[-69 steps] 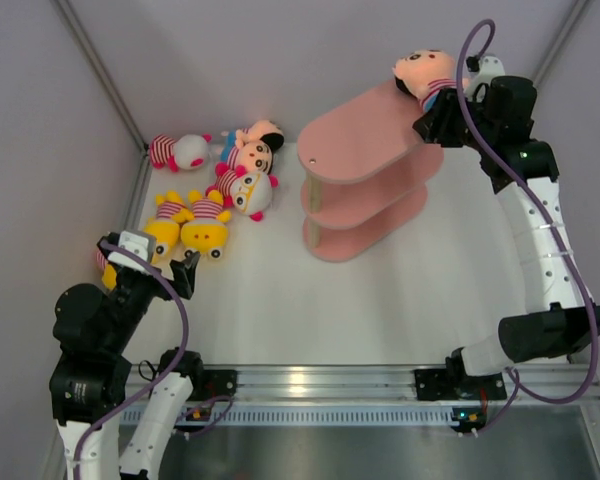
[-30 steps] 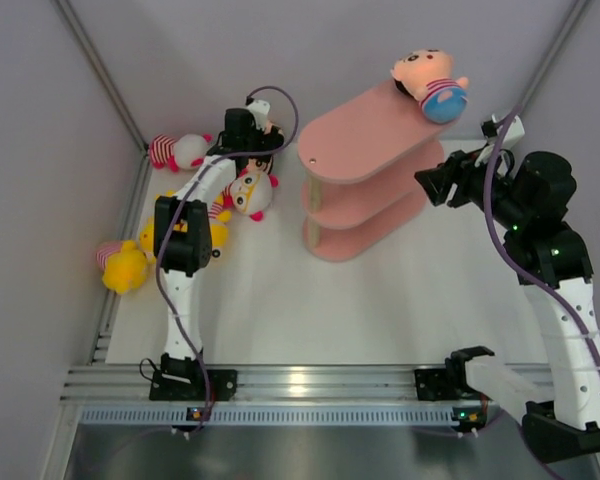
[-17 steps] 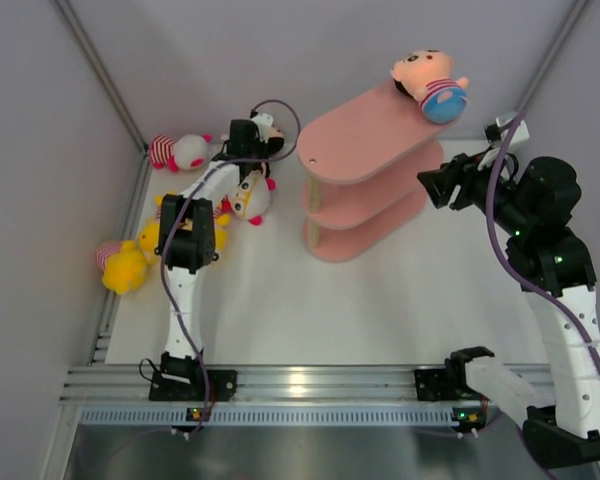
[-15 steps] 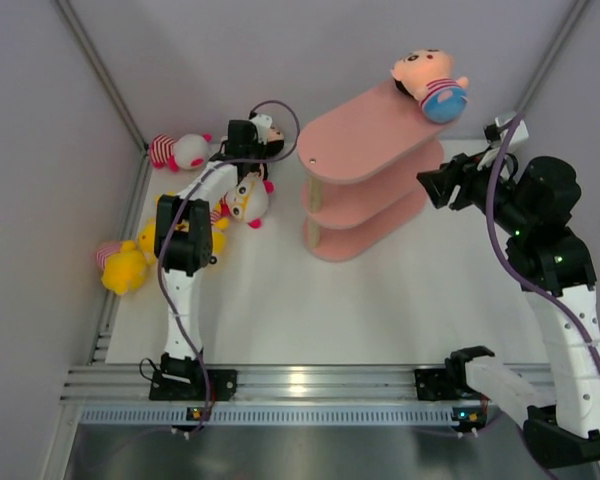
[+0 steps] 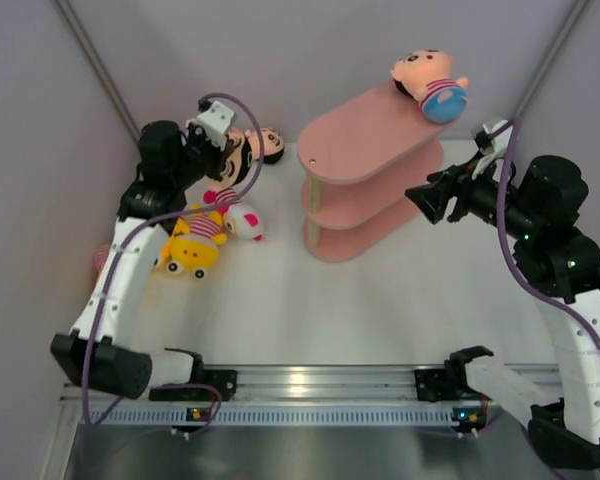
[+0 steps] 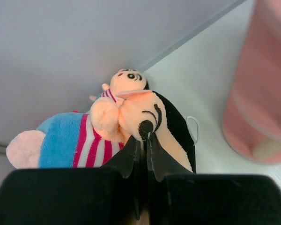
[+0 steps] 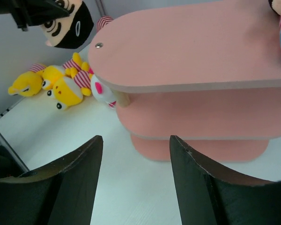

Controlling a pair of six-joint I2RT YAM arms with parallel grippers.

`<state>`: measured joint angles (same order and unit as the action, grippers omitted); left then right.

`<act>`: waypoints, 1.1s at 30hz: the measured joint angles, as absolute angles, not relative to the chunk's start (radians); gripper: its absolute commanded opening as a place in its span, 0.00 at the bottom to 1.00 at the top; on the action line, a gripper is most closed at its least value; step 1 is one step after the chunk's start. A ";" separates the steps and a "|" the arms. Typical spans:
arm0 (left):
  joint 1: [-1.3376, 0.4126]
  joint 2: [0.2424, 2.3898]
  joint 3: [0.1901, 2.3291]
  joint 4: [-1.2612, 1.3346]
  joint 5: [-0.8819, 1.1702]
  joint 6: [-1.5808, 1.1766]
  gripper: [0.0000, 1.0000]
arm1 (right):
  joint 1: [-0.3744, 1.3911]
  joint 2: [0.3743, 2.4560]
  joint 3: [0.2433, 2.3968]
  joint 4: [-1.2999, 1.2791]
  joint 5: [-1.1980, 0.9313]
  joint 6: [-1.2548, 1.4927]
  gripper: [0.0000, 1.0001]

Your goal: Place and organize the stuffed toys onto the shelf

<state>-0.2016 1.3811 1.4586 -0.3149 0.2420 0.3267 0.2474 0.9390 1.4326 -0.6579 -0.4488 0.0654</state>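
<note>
My left gripper is shut on the head of a peach-faced stuffed toy with black hair, a striped shirt and blue shorts, held above the table's back left. Behind it a second peach-faced toy lies by the wall. A yellow toy and a white-faced toy lie below the arm. The pink shelf stands at the middle right, with one toy on its top board. My right gripper hangs open and empty just right of the shelf.
Another yellow toy lies at the far left edge, mostly hidden by my left arm from above. Grey walls close in the back and sides. A metal rail runs along the near edge.
My left gripper has shut on the peach-faced toy and lifted it off the table, and the arm has risen. My right gripper has moved toward the near edge.
</note>
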 measured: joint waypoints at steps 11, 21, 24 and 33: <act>-0.201 0.785 1.346 -1.086 0.665 0.927 0.00 | 0.294 0.957 1.549 -0.680 -0.589 0.133 0.63; -0.202 0.566 1.165 -1.335 0.736 1.393 0.03 | 0.788 1.423 1.968 -0.732 -0.463 0.130 0.80; -0.202 0.566 1.133 -1.349 0.735 1.465 0.03 | 0.879 1.649 2.109 -0.757 -0.472 0.114 0.84; -0.202 0.573 1.090 -1.349 0.735 1.584 0.02 | 0.999 2.006 2.253 -0.817 -0.550 0.097 0.86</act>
<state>-0.2024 0.5728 1.0897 -1.3491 0.7349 1.5841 0.9989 2.0064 2.2532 -0.8173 -0.5495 0.0975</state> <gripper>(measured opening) 0.057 0.861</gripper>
